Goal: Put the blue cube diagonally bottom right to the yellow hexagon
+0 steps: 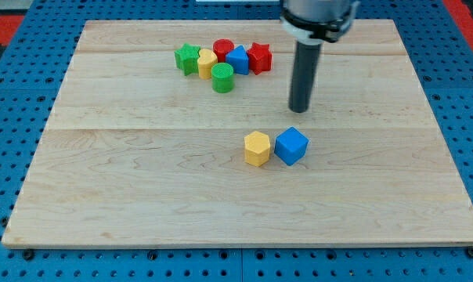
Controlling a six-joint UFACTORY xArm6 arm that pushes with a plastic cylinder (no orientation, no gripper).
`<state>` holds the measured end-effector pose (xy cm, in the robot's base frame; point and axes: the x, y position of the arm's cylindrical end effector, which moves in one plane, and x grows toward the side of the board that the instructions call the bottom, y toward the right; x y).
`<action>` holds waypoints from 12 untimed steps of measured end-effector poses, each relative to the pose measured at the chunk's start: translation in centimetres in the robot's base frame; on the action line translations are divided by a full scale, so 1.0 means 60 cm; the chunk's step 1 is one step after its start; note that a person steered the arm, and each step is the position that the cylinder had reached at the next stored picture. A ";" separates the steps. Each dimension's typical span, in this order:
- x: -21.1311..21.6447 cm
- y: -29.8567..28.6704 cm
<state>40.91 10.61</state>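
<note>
My tip (299, 109) hovers apparently just behind blue cube (291, 146), apart.

Eight blocks sit on the surface (142, 196): two yellow, two blue, two green, two red. By shape, one yellow hexagon (257, 148), one blue cube (291, 146), two stars, green (187, 58) and red (259, 57), and two cylinders, green (222, 77) and red (223, 48). Two more I can't shape: yellow (207, 63), blue (237, 60).

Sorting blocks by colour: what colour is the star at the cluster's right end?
Red star, in the camera view.
</note>
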 end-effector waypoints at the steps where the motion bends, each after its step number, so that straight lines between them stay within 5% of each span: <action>1: 0.059 -0.003; 3: 0.092 -0.165; 5: 0.017 -0.056; 6: 0.044 0.005; 8: 0.154 -0.100; 11: 0.075 -0.058; 12: 0.104 -0.141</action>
<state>47.16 2.13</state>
